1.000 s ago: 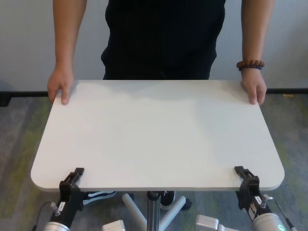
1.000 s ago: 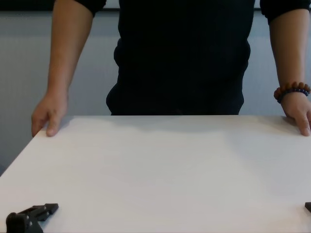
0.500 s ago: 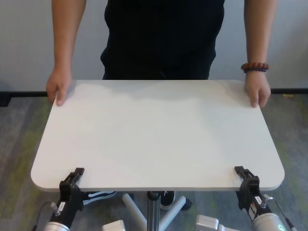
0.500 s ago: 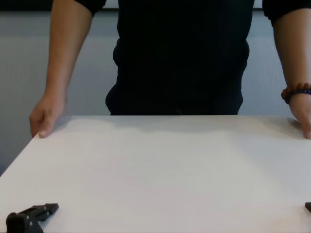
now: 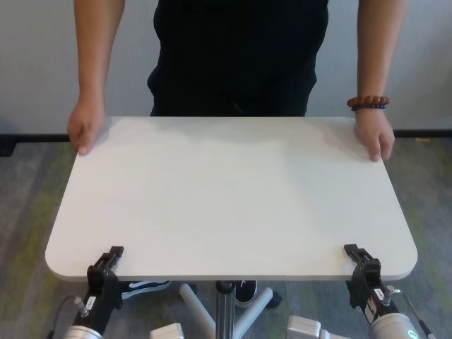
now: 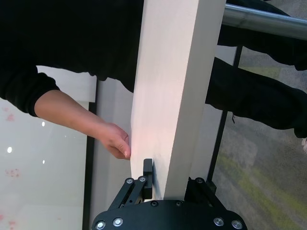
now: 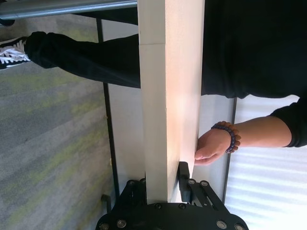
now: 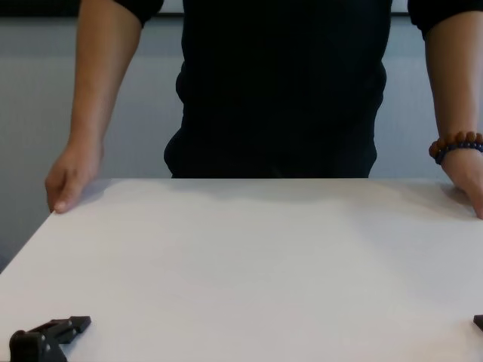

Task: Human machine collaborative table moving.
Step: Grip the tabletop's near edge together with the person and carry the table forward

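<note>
While the human (image 5: pixel 240 56) stands at the far edge of the table (image 5: pixel 233 198), we hold its near edge from our side, one robot hand at each near corner. Our left hand (image 5: pixel 106 263) is clamped shut on the table's near-left edge; the left wrist view shows one finger (image 6: pixel 147 176) pressed flat against the top face and the slab's thickness wedged between the jaws. Our right hand (image 5: pixel 359 261) is closed on the near-right edge in the same way. Across the table, the human's hands rest on the two far corners: the one with the beaded bracelet (image 5: pixel 368 103) on the far-right corner, the bare one (image 5: pixel 86 127) curled over the far-left corner. Beneath the table, its metal centre post (image 5: pixel 224 311) rises from a base on grey carpet (image 5: pixel 25 212).
</note>
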### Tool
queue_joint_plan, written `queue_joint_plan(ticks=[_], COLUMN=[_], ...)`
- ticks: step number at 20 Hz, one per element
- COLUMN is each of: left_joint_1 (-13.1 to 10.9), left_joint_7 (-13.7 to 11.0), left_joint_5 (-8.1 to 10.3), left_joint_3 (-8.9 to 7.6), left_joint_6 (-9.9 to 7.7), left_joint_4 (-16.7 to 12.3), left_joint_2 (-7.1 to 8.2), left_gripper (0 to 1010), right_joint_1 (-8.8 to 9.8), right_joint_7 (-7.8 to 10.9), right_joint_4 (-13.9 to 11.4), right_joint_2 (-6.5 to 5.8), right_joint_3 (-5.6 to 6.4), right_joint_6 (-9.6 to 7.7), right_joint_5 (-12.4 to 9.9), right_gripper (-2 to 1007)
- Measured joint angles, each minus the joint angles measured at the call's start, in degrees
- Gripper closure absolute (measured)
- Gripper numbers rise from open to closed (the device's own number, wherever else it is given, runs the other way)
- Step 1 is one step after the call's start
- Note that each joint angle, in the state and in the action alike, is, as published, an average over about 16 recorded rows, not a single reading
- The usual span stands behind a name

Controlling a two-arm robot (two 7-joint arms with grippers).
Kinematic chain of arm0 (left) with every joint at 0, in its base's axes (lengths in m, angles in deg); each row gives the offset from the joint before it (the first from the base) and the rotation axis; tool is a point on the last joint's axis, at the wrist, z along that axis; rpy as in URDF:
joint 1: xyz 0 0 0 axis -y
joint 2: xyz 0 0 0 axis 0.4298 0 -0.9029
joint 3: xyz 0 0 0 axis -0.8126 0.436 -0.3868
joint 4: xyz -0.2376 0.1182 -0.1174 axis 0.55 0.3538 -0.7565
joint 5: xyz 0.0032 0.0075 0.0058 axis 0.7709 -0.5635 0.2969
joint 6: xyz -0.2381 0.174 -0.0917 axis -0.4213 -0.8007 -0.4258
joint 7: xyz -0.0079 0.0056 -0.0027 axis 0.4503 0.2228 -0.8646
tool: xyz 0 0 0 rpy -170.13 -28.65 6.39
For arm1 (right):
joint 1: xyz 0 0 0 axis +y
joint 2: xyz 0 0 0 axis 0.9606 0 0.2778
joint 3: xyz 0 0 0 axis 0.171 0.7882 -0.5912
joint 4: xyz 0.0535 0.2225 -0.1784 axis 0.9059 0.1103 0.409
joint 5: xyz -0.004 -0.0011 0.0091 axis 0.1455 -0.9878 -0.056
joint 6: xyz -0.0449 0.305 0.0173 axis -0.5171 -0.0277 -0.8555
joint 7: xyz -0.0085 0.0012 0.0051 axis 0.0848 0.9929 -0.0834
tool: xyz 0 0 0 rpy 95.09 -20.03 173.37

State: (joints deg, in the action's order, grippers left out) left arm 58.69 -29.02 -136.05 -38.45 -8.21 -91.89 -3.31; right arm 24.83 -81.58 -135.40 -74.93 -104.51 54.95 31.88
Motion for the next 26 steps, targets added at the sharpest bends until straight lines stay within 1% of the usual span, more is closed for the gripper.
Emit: queue_joint_plan(ticks=[10, 14, 19, 26], left_joint_1=[0.0, -0.1, -0.5, -1.3], left_joint_7=[0.0, 0.1, 0.1, 0.3], left_joint_5=[-0.03, -0.40, -0.98, -1.84], left_joint_3=[0.00, -0.03, -0.27, -1.08], left_joint_6=[0.00, -0.07, -0.03, 0.41], left_joint_4=[0.0, -0.1, -0.7, -1.6], left_joint_2=[0.00, 0.08, 0.23, 0.33], left_gripper=[742, 742, 742, 742], right_joint_1=[0.00, 0.05, 0.22, 0.63], right_joint_7=[0.01, 0.18, 0.38, 0.32], right_joint_4=[0.0, -0.2, -0.5, -0.9], right_joint_2=[0.00, 0.01, 0.11, 0.36], right_joint_3=[0.00, 0.03, 0.03, 0.11], right_joint_6=[0.00, 0.02, -0.15, -0.35], right_joint_5=[0.0, 0.1, 0.7, 1.9], right_gripper=[736, 736, 736, 736])
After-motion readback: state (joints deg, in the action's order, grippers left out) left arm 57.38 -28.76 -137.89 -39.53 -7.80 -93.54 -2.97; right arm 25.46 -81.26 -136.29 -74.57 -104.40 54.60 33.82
